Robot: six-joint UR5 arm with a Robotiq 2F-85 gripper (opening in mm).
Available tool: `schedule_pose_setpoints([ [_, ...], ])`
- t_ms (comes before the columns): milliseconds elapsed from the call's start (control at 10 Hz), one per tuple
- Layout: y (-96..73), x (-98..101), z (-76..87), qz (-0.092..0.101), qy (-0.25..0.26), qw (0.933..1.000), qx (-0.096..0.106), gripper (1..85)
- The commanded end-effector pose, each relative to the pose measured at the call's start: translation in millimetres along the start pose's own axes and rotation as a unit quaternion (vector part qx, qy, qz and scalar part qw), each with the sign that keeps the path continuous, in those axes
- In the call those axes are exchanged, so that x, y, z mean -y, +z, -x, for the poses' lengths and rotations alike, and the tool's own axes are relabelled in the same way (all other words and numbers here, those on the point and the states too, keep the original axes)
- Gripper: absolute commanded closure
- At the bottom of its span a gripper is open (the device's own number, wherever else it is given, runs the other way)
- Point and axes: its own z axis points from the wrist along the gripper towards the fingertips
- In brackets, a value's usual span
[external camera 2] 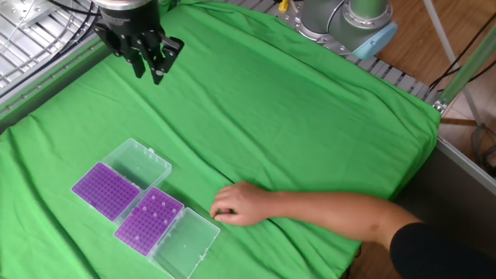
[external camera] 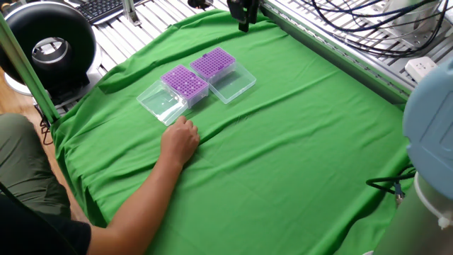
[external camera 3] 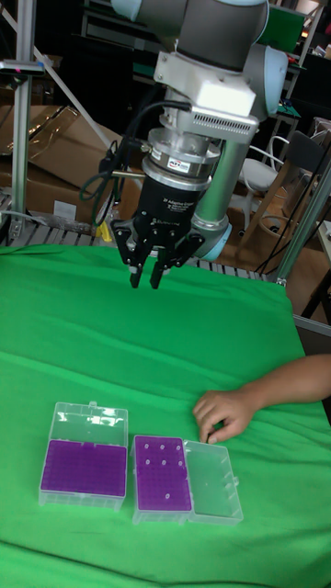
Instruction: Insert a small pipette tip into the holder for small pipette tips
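Two purple pipette tip racks are sitting side by side on the green cloth [external camera 2: 310, 132] covering the bench, each in a clear plastic box with its hinged lid lying open. The rack carrying a few white tips [external camera 3: 163, 472] is the one nearer the person's hand [external camera 3: 220, 413]; in the other fixed view it is showing as the holder for small pipette tips [external camera 2: 149, 220], with its clear lid [external camera 2: 185, 245] folded flat on the cloth beside it. The second rack [external camera 2: 106, 190] is touching it on the side away from the hand, with its own lid [external camera 2: 141, 163] opened out on the side towards the robot's fingers.

The hand is resting on the cloth just beside the corner of the tip-bearing rack's lid, knuckles curled, with the bare forearm reaching in from the bench edge. Whether it is holding anything is too small to tell.

The gripper [external camera 3: 147, 273] is hanging above the cloth, well apart from both racks, near the far edge of the bench by the metal rails. Its dark fingers [external camera 2: 139, 67] are pointing down and standing close together with only a narrow gap; no tip is held between them. In one fixed view only its lower part [external camera: 243, 15] is showing at the top of the picture.
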Motion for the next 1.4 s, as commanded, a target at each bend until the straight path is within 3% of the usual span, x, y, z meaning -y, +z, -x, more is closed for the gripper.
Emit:
schedule_pose_setpoints([
  [0, -1.9, 4.7, -0.2, 0.002, -0.007, 1.0, -0.001, 59.7],
  [100, -4.3, 7.9, -0.3, 0.008, -0.011, 0.9999, 0.001, 63.3],
  [300, -5.8, -0.1, 6.9, 0.024, 0.003, 0.9996, 0.012, 84.7],
  [400, -7.7, -0.4, 17.1, 0.023, 0.026, 0.999, 0.028, 84.7],
  [500, -8.8, 14.4, 48.8, -0.01, 0.065, 0.9938, 0.09, 84.7],
  [600, -5.1, 14.8, 39.1, -0.012, 0.082, 0.9941, 0.07, 84.0],
  [700, -8.0, 9.6, 16.4, -0.006, 0.086, 0.996, 0.024, 60.7],
  [800, -13.2, -1.0, 37.3, 0.006, 0.087, 0.9949, 0.051, 39.7],
  [900, -11.7, -2.1, 26.2, 0.003, 0.135, 0.9905, 0.028, 68.3],
  [1000, -14.3, -2.0, 23.1, 0.004, 0.141, 0.9898, 0.024, 84.7],
  [1100, -17.1, -4.3, 10.9, 0.012, 0.105, 0.9944, 0.003, 84.7],
  [1200, -16.1, -0.7, 6.3, 0.005, 0.081, 0.9967, -0.003, 84.7],
  [1300, -17.2, -3.2, 12.9, 0.011, 0.076, 0.997, 0.008, 84.7],
])
